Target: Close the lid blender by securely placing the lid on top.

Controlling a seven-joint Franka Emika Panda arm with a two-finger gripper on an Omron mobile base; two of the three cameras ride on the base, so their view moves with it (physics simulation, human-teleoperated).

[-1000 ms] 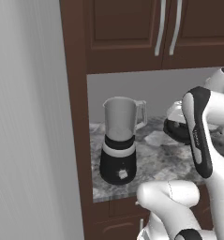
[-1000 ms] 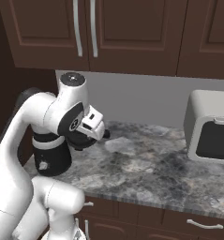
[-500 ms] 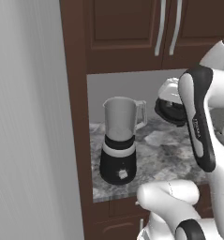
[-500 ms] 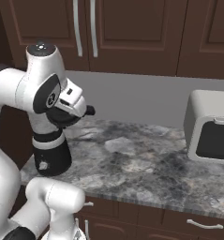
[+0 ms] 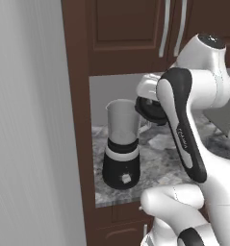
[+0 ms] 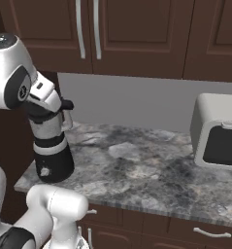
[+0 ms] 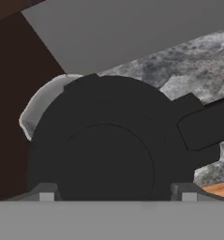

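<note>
The blender (image 5: pixel 121 153) stands at the counter's left end, black base under a translucent grey jar, its mouth uncovered. My gripper (image 5: pixel 150 106) is shut on the lid (image 5: pixel 154 110), a black disc held level with the jar's rim and just to its right. From the right base view the lid (image 6: pixel 43 114) hangs under the white hand right at the top of the blender (image 6: pixel 52 154). In the hand view the lid (image 7: pixel 108 150) spreads wide between the fingertips (image 7: pixel 46 193), and part of the pale jar rim (image 7: pixel 42 101) peeks out behind its upper left.
A pale grey boxy appliance (image 6: pixel 217 131) sits at the counter's right end. Dark wood cabinets (image 6: pixel 137 34) hang low over the grey marbled counter (image 6: pixel 137 165). A dark wood side panel (image 5: pixel 78 120) stands close to the blender's left.
The arm has swung left and risen, carrying the lid from over the middle of the counter up to the jar's rim. The blender has stayed put.
</note>
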